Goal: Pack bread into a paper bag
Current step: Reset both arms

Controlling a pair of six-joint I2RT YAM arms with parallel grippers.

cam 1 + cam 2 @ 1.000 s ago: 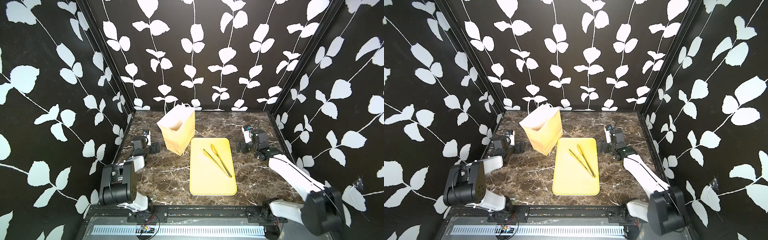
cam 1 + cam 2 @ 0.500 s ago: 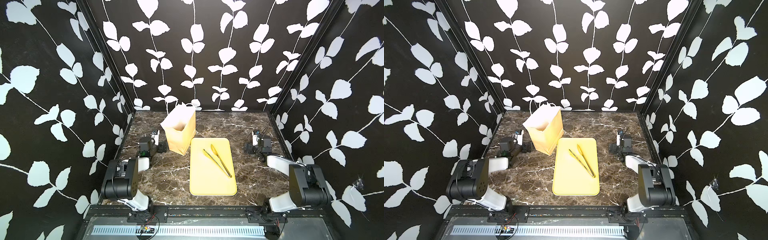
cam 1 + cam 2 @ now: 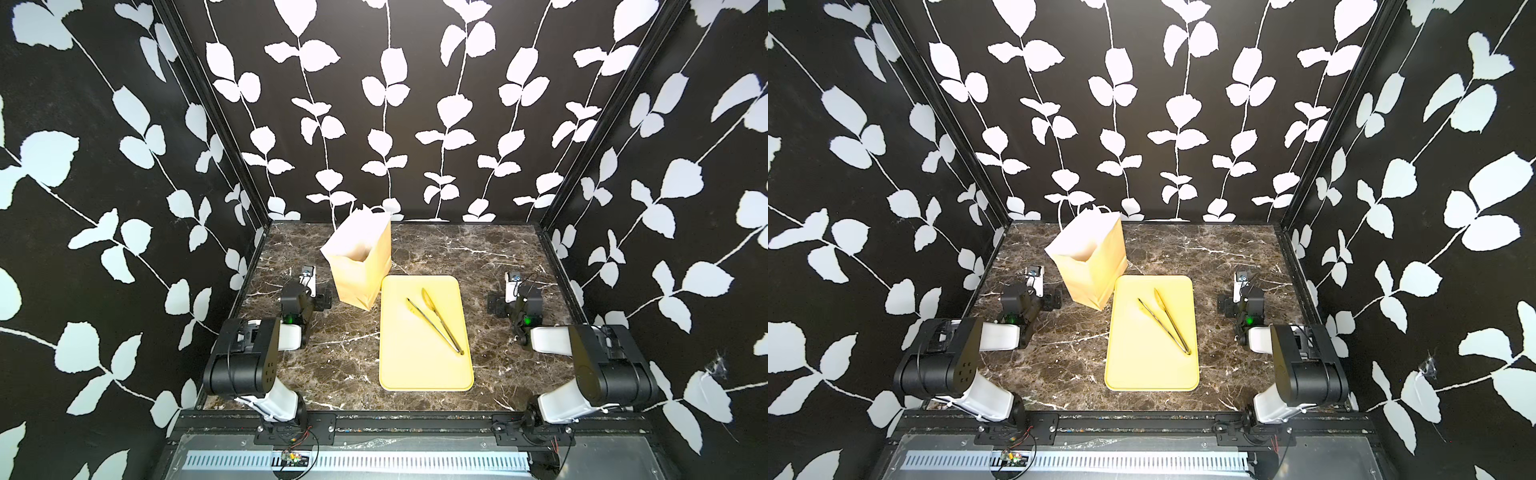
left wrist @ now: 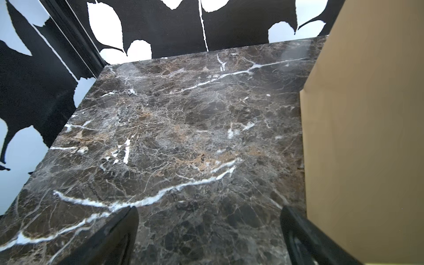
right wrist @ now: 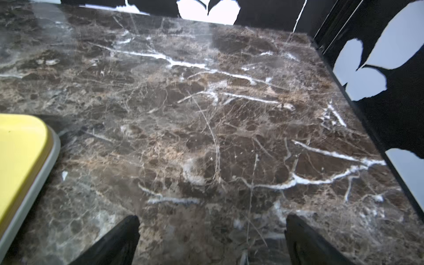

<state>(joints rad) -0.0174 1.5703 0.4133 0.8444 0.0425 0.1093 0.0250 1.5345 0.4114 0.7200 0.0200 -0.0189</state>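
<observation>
The paper bag [image 3: 361, 257] [image 3: 1090, 259] stands upright and open-topped on the marble, left of the yellow tray; only its pale inner wall shows. No bread is in view in any frame. My left gripper [image 3: 311, 291] [image 3: 1040, 291] rests low just left of the bag, open and holding nothing; in the left wrist view its fingers [image 4: 124, 231] spread over bare marble, with the bag's tan wall [image 4: 367, 137] close beside one finger. My right gripper [image 3: 509, 295] [image 3: 1235, 295] sits low right of the tray, open, with only marble between its fingertips [image 5: 298, 231].
A flat yellow tray [image 3: 424, 374] [image 3: 1150, 374] lies mid-table with metal tongs [image 3: 434, 320] [image 3: 1165, 322] on it; its corner [image 5: 20, 149] shows in the right wrist view. Black leaf-patterned walls close in the left, back and right sides. Both arms are folded near the front corners.
Both arms are still folded near the front corners. The left gripper slid closer to the bag's left side; the right gripper drew away from the tray toward the right wall.
</observation>
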